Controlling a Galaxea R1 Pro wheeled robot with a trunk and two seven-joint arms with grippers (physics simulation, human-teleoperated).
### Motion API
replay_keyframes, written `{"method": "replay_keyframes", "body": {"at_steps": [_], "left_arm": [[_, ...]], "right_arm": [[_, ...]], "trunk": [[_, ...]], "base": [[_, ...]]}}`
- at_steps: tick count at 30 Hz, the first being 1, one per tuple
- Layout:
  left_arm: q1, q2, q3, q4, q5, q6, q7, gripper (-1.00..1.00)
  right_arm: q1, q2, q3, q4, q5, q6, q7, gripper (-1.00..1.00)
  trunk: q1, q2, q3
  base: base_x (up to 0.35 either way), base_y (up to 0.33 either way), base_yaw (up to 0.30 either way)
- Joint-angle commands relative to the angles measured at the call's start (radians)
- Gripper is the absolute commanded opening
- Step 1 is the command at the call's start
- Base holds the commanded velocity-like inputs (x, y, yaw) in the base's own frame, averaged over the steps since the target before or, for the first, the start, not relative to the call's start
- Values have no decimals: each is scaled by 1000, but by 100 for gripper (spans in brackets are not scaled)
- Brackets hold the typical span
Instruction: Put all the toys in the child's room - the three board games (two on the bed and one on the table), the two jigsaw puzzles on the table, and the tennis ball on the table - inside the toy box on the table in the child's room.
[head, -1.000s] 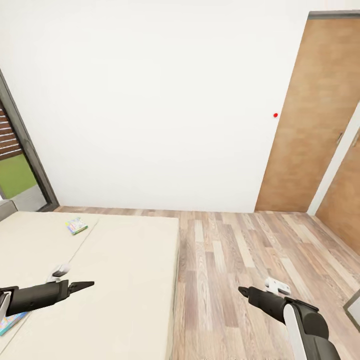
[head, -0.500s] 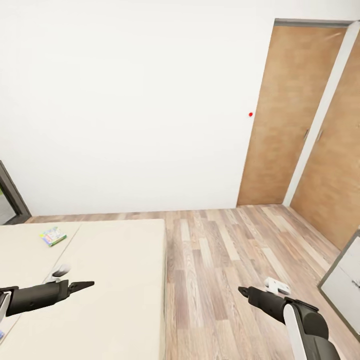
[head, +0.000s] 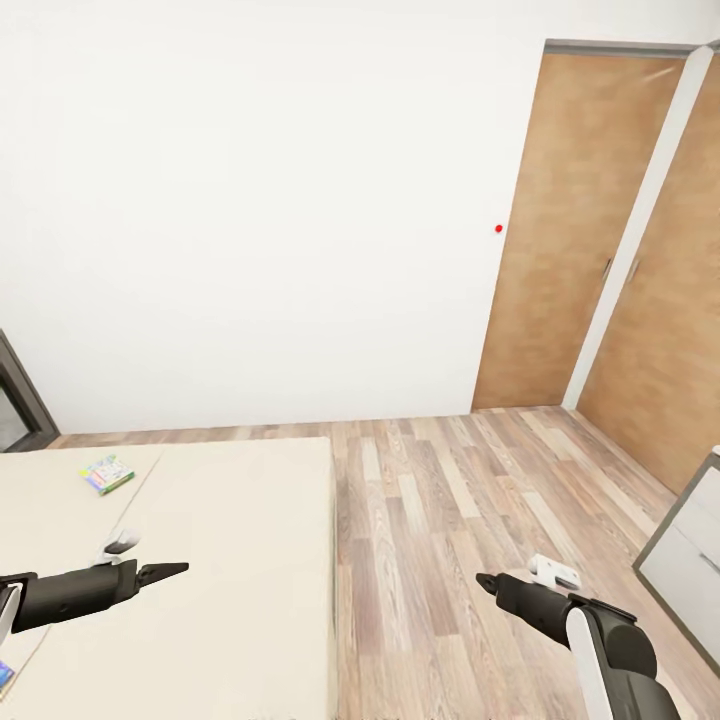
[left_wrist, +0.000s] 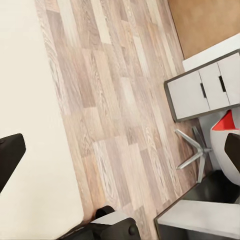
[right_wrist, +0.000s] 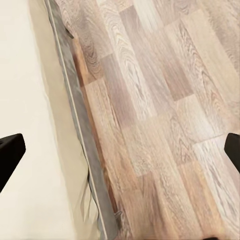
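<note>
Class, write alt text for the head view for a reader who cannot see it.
A cream bed with a small colourful board game lying on it fills the lower left, beside wood-plank floor. Both dark end effectors, left and right, hover empty; white wall and brown doors stand behind.

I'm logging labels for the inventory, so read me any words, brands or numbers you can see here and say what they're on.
None can be read.
Small pale green colourful game box on the cream bed: print too small and blurred.
Blue box corner at the picture's edge: nothing legible.
White wall, brown wooden doors: no text, only a red dot.
</note>
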Motion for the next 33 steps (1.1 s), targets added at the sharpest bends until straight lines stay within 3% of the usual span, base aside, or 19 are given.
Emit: {"method": "replay_keyframes", "body": {"at_steps": [1,11,22,33], "left_arm": [[-1,0,1,0,-1,9,-4,100],[-1,0,1,0,-1,9,-4,100],[-1,0,1,0,-1,9,-4,100],[-1,0,1,0,-1,9,-4,100]], "right_arm": [[-1,1,-3,-1,-4,5,1,100],[-1,2,-2,-1,-4,5,1,100],[-1,2,-1,-1,-4,5,1,100],[-1,2,1,-1,-4,5,0,100]], "trunk": [[1,-2,-2],[1,-2,-2],[1,-2,-2],[1,-2,-2]], "base": [[-26,43,-1],[-8,35,0],[0,171,5],[0,125,165]]}}
